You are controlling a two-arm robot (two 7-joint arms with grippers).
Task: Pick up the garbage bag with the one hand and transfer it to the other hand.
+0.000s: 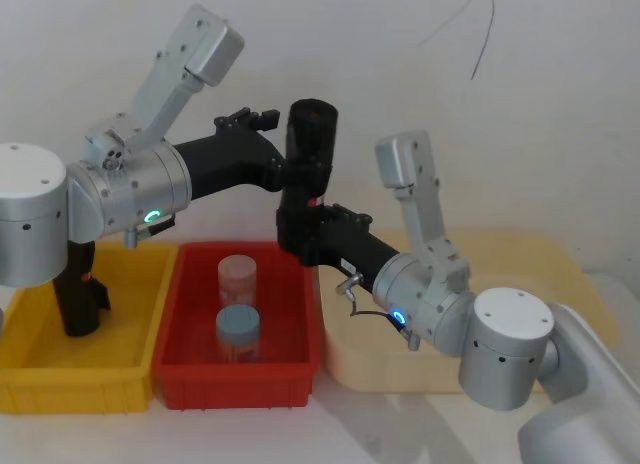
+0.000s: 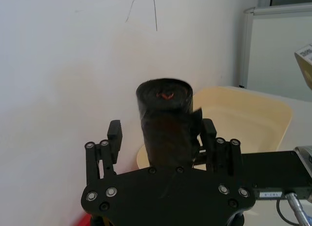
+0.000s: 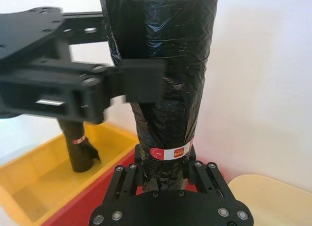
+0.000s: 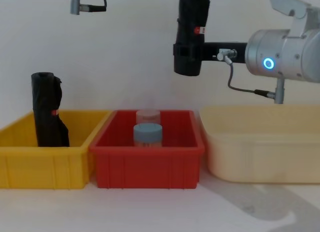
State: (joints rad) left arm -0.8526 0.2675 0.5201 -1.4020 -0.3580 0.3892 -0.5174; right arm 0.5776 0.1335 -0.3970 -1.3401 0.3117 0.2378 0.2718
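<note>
bag point(image 1: 312, 134) — right gripper point(image 3: 165, 155) clamping, left gripper point(image 2: 162, 131) seemingly spread

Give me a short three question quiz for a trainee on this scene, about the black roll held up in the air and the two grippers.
1. True or false: the tight black plastic garbage bag roll lies inside the red plastic bin.
2. The left gripper and the right gripper both flank the roll. Which is shut on its lower end? A) left B) right C) neither
3. Fill in: the nearer jar in the red bin has a ____ lid.
Key: 1 false, it is held in the air; 2 B, the left gripper stands open at the upper part; 3 blue.
</note>
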